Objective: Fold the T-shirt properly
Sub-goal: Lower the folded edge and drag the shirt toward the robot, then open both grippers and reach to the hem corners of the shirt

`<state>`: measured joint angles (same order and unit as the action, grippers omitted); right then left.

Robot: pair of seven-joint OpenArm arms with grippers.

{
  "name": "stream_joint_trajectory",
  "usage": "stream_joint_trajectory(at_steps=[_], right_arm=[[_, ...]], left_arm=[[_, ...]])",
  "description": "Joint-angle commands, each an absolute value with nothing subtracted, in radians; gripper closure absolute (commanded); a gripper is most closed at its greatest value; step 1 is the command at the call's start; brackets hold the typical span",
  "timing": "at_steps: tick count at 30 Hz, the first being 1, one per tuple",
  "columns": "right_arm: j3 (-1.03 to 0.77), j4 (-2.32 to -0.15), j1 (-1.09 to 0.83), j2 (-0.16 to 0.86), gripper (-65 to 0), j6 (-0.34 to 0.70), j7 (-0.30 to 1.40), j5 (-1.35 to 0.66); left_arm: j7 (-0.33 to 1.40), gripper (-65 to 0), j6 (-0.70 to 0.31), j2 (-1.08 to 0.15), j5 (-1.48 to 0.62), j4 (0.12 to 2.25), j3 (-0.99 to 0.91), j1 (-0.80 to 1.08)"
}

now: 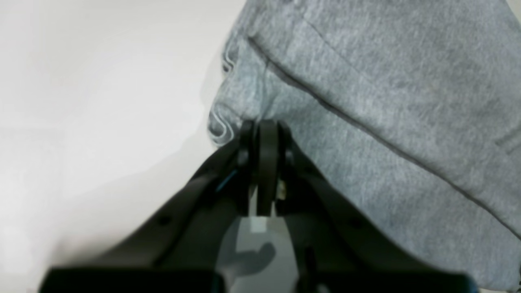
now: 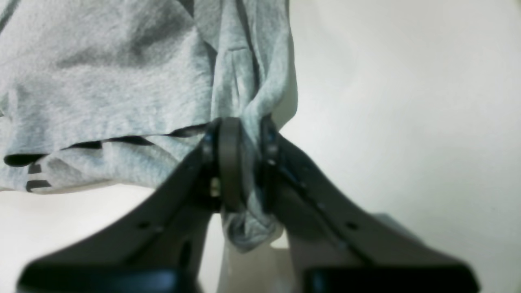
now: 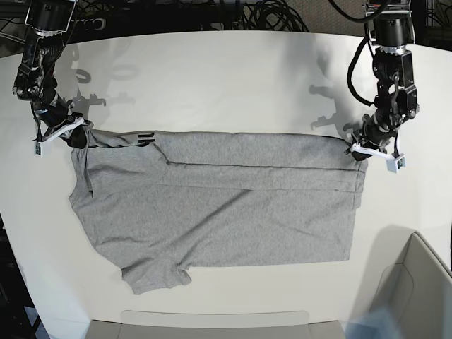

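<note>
base view: both arms' jaws clamp opposite top corners of the t-shirt (image 3: pixel 226 205).

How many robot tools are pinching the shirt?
2. The left tool grips the T-shirt at its right end in the base view; the right tool grips its left end.

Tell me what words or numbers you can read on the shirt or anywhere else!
None can be read.
T-shirt: a bit of black print peeks out at the folded top edge, too little showing to read.
Same black print by the shirt's lower edge in the right wrist view: only bars of letters, unreadable.
Left tool and right tool: no labels visible.
</note>
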<state>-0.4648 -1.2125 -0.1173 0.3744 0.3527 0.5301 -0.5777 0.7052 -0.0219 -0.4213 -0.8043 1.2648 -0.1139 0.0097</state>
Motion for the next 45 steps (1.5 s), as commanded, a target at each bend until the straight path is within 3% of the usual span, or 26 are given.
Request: stream_joint_trajectory(at_steps=[1, 7, 15, 26, 37, 39, 42, 45], right_arm=[[-0.467, -1.216, -0.125, 0.39, 0.0, 0.349, 0.572, -0.559], [-0.519, -1.244, -0.2, 0.42, 0.0, 0.349, 0.573, -0.561], [-0.573, -1.438, -0.409, 0.42, 0.0, 0.349, 0.575, -0.564], [-0.615, -1.535, -0.627, 0.412, 0.0, 0.354, 0.575, -0.565], [-0.611, -1.56, -0.647, 0.398, 0.0, 0.355, 0.573, -0.565], [-0.615, -1.589, -0.647, 0.395, -4.1, 0.354, 0.573, -0.565], [-0.618, -1.624, -0.647, 0.386, -15.9, 0.355, 0.568, -0.565], [-0.618, -1.659, -0.647, 0.389, -23.8, 0.355, 0.567, -0.562]], left_arm=[[0.765, 0.0, 0.001, -0.43, -0.78, 1.279, -0.113, 0.028], [0.809, 0.0, 0.001, -0.433, -0.777, 1.429, -0.124, 0.131], [0.822, 0.0, 0.001, -0.435, -0.777, 1.463, -0.134, 0.249], [0.937, 0.0, 0.001, -0.435, -0.777, 1.676, -0.354, 0.524], [0.944, 0.0, 0.007, -0.432, -0.777, 1.728, -0.358, 0.565], [0.947, -1.0, 0.01, -0.432, -0.777, 1.753, -0.358, 0.565], [0.947, -11.1, 0.01, -0.433, -0.777, 1.796, -0.358, 0.564], [0.947, -14.2, 0.01, -0.433, -0.777, 1.84, -0.358, 0.564]])
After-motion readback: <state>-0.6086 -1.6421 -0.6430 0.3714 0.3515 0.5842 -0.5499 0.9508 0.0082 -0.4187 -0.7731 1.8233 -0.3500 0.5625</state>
